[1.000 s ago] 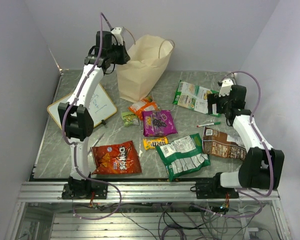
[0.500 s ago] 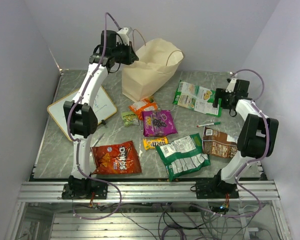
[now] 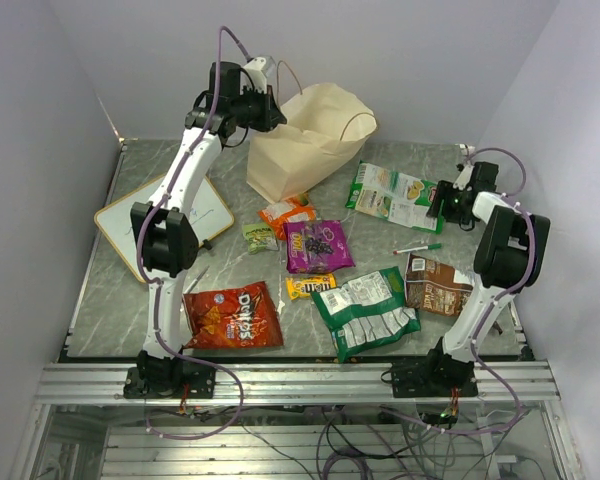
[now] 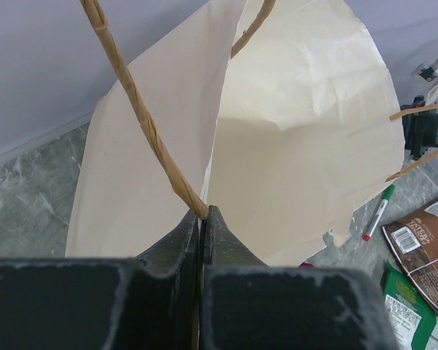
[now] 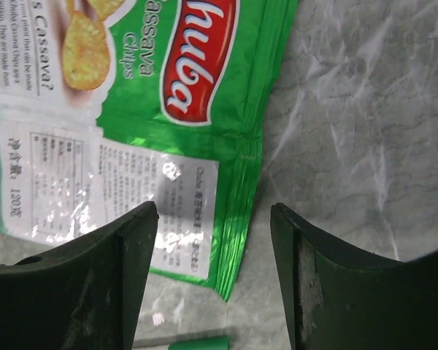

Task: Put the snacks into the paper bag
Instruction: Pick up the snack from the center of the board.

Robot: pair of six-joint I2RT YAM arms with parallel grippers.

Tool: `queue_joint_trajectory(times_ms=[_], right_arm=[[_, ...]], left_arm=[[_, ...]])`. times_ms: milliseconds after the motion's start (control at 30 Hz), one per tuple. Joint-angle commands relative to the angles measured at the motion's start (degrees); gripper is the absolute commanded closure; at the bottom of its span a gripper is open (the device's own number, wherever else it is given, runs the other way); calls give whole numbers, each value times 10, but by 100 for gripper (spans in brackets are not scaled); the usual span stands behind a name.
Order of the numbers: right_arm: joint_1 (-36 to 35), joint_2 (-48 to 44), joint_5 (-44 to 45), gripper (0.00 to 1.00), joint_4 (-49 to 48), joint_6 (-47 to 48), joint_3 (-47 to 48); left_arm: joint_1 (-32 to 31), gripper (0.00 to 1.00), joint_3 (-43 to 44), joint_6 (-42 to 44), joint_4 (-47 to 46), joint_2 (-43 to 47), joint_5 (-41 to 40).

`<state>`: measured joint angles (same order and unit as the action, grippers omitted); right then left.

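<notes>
Left hand (image 4: 202, 219): pinching paper bag (image 3: 305, 150) rim at handle. Right hand (image 5: 212, 219): spread over green-white pouch (image 5: 168, 95) corner; bare counter (image 5: 350, 109) beside.

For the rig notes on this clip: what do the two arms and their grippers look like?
The left arm and right arm have white link shells, black joint housings and a loose purple cable each. The left gripper and right gripper have matte black, blunt fingers.
</notes>
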<state>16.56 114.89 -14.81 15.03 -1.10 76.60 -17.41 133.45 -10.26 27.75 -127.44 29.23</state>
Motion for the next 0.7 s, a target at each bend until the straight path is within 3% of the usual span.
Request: queue_joint_trajectory(times_ms=[0, 200, 400, 533, 667], right_arm=[[6, 39, -19, 38, 14, -6, 28], [6, 80, -36, 42, 24, -13, 56], [6, 90, -55, 53, 17, -22, 46], [7, 84, -60, 65, 9, -23, 38], [14, 74, -74, 86, 14, -16, 52]], left_arm=[[-6, 89, -6, 6, -1, -2, 1], [-6, 87, -12, 6, -5, 0, -7], [-6, 84, -11, 6, -7, 0, -13], [-6, 84, -21, 9, -12, 6, -19], [-6, 80, -38, 18, -24, 15, -26]])
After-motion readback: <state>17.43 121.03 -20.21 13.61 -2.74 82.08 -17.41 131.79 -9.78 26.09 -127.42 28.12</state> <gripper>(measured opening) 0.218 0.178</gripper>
